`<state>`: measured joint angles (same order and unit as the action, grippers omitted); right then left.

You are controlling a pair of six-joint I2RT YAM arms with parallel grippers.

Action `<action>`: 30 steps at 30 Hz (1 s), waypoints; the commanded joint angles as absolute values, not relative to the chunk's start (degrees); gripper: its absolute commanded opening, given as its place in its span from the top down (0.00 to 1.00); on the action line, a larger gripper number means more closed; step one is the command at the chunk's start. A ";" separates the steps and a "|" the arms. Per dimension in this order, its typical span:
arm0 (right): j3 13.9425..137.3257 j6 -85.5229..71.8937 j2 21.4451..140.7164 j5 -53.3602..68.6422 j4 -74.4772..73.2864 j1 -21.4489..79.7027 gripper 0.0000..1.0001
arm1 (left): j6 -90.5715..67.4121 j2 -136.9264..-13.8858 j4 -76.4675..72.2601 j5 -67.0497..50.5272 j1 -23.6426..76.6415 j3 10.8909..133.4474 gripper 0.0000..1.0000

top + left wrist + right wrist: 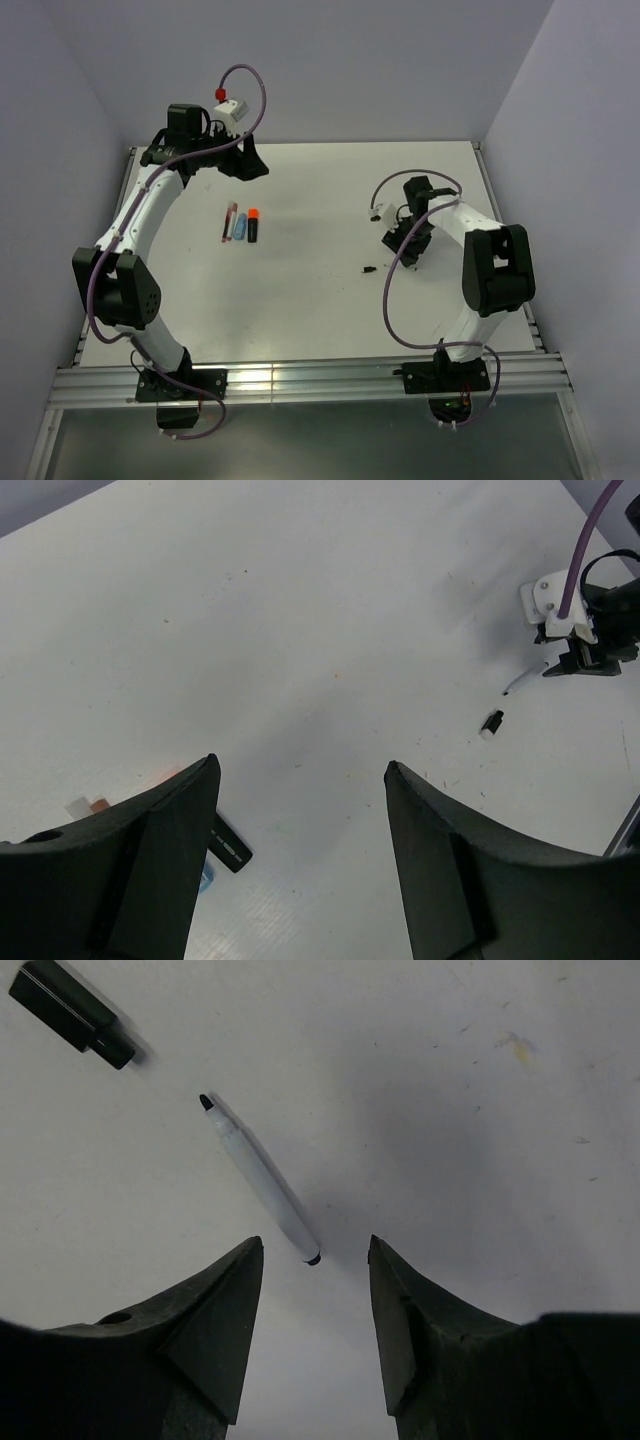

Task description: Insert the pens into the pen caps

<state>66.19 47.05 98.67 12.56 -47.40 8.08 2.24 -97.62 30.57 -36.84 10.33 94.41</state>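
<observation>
A slim white pen [258,1177] with a black tip lies uncapped on the table just ahead of my open, empty right gripper [315,1246]. Its blunt end lies just above the gap between the fingertips. A black cap [70,1012] lies beyond it, also showing in the top view [369,268]. At centre left lie a red pen [228,221], a light-blue marker [240,223] and a black marker with an orange end [252,224]. My left gripper [248,160] hovers open and empty behind them. The black marker [230,843] peeks past its left finger.
The table [320,310] is white, with purple walls on three sides and an aluminium rail [300,380] at the near edge. The right arm's wrist and purple cable [580,610] show far off in the left wrist view, beside the cap [491,724].
</observation>
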 commanded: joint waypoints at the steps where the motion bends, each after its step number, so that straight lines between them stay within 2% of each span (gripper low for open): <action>1: 64.25 50.09 99.32 11.60 -44.56 8.88 0.46 | 1.41 -95.10 28.04 -38.67 10.37 94.48 0.28; 7: 61.26 52.03 100.19 9.93 -42.89 9.49 0.51 | 1.06 -95.45 27.86 -39.02 10.37 94.48 0.28; 15: 56.26 54.31 99.75 8.26 -38.50 11.16 0.68 | -2.28 -93.78 23.39 -38.94 10.46 91.50 0.31; 16: 55.99 54.23 99.84 8.26 -38.41 11.51 0.76 | -2.63 -93.43 22.68 -39.02 10.37 91.32 0.30; 19: 55.11 53.79 99.49 9.31 -38.32 11.69 0.88 | -3.43 -93.25 22.50 -39.20 10.37 91.49 0.30; 20: 54.85 53.62 98.71 9.49 -38.41 11.69 0.97 | -4.04 -93.08 22.41 -39.29 10.37 91.67 0.30; 21: 54.93 53.35 98.01 9.75 -38.76 11.69 1.00 | -4.39 -93.08 22.15 -39.72 10.46 91.58 0.30; 25: 57.56 52.39 89.86 12.12 -43.49 10.99 1.00 | -7.37 -92.46 21.36 -43.40 10.46 91.93 0.28; 29: 70.00 48.79 83.24 24.49 -51.75 7.65 1.00 | -13.08 -89.04 15.49 -47.20 10.81 86.16 0.25; 30: 71.70 46.17 82.10 30.70 -53.33 7.56 1.00 | -14.75 -88.25 11.64 -47.37 11.77 84.57 0.24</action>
<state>62.74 50.81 89.14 17.26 -48.80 9.10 -8.71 -93.01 20.27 -42.76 10.41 88.25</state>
